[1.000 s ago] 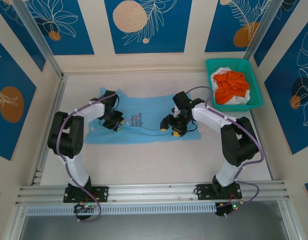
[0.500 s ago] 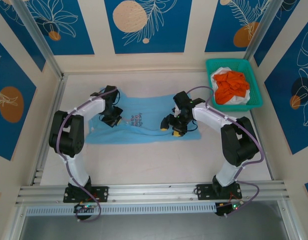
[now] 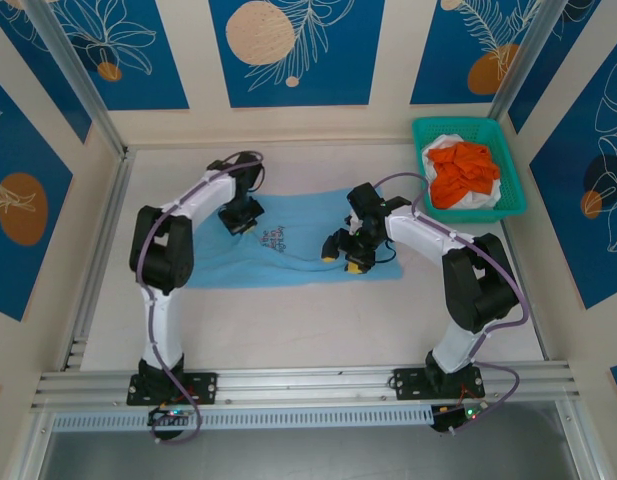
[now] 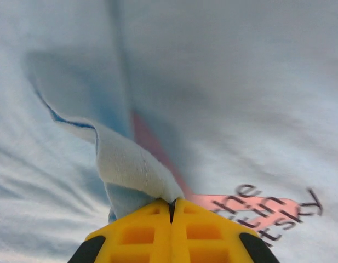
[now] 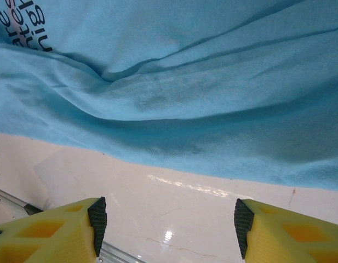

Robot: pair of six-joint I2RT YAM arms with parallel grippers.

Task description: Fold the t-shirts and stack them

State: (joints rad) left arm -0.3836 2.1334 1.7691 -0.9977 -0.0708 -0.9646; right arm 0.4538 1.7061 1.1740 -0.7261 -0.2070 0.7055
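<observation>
A light blue t-shirt (image 3: 308,240) lies spread across the middle of the table, its dark-and-pink print (image 3: 272,240) facing up. My left gripper (image 3: 244,218) is shut on a fold of that shirt (image 4: 130,170) near its upper left part, lifting it over the print (image 4: 267,211). My right gripper (image 3: 345,255) hovers open over the shirt's near right edge (image 5: 174,87), nothing between its fingers (image 5: 97,219). The orange t-shirt (image 3: 463,172) lies crumpled on the white t-shirt (image 3: 478,200) in the basket.
The teal lattice basket (image 3: 515,190) stands at the back right corner. Bare table (image 3: 318,320) stretches in front of the shirt. Aluminium frame posts and patterned walls enclose the sides and back.
My left gripper has moved back and to the right, dragging the shirt's left part over toward the print. The right arm has stayed still.
</observation>
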